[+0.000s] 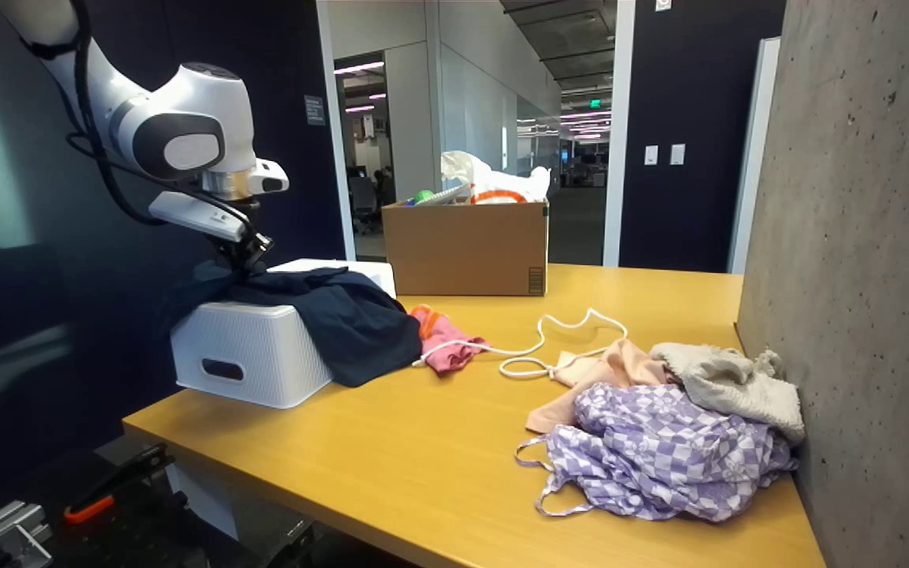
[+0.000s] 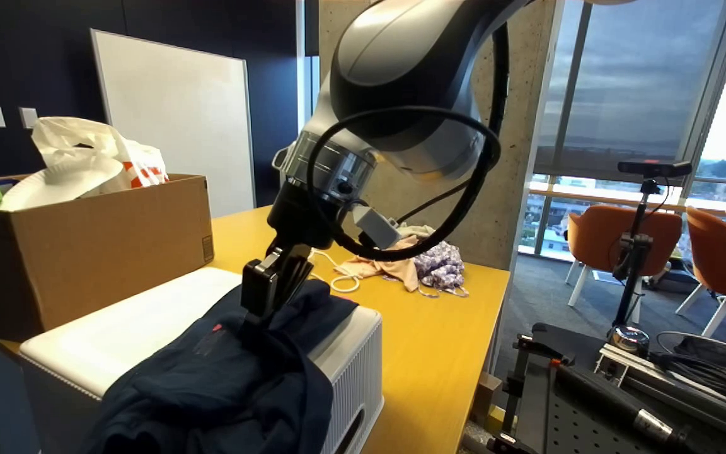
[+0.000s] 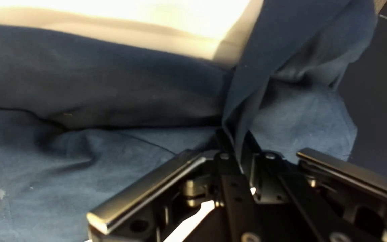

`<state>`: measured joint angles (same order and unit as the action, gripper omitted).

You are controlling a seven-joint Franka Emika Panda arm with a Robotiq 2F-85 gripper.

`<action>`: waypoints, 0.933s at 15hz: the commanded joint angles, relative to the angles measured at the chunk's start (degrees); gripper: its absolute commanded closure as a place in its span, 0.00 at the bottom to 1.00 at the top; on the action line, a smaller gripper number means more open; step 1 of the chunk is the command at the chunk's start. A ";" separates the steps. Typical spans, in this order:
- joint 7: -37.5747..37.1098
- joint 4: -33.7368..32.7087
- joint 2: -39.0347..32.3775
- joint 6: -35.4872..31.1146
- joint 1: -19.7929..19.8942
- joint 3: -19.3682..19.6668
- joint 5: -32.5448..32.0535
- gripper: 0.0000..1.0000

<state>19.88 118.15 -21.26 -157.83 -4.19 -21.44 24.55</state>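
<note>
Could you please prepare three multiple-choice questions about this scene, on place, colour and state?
1. Where is the navy garment?
A) In the cardboard box B) Over the white bin C) Against the concrete wall

2. Which colours has the checked garment?
A) Purple and white B) All green C) All red

3. How is the gripper?
A) Wide open B) Shut, empty C) Shut on the navy garment

1B: it drapes across the bin.
2A: purple and white squares show.
3C: the wrist view shows the garment pinched.
</note>
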 commanded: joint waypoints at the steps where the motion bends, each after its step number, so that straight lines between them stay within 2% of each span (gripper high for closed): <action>1: -0.97 0.91 3.63 1.17 1.09 -0.63 0.15 1.00; 4: -4.46 1.49 7.97 3.79 0.49 0.75 -0.37 0.99; 9: -16.77 0.94 14.25 17.22 -1.56 4.64 -1.30 0.99; 14: -20.12 0.19 18.08 24.09 -3.34 5.73 -0.20 0.99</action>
<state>2.54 118.31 -5.90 -137.50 -5.44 -17.40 24.21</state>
